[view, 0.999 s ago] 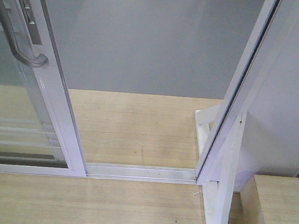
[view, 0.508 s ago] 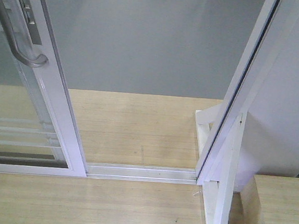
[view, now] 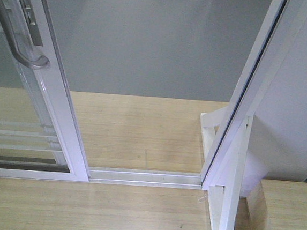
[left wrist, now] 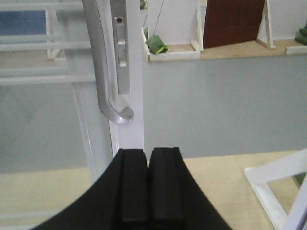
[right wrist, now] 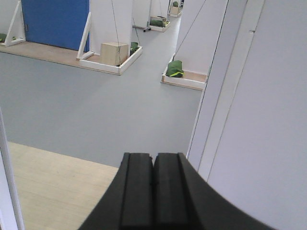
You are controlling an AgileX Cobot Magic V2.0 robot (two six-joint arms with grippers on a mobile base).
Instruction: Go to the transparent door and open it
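The transparent door point(view: 19, 114) stands at the left of the front view, slid aside, with a wide gap to the white frame post point(view: 246, 96) on the right. Its grey curved handle point(view: 20, 39) sits on its right edge, and thin white bars cross the glass low down. In the left wrist view the handle point(left wrist: 103, 67) and door edge point(left wrist: 130, 96) rise straight ahead, just beyond my left gripper point(left wrist: 148, 153), which is shut and empty, a little below the handle's lower end. My right gripper point(right wrist: 153, 158) is shut and empty, facing the open gap beside the white post point(right wrist: 216, 91).
A metal floor track point(view: 143, 176) crosses the doorway on the wooden floor, with grey floor beyond. A wooden box point(view: 287, 218) sits at lower right beside the white support frame point(view: 223, 207). Far off are white partitions, a blue door point(right wrist: 55, 21) and green bags point(right wrist: 175, 68).
A dark arm part at the left edge of the front view has slipped out of sight. Door and frame look the same.
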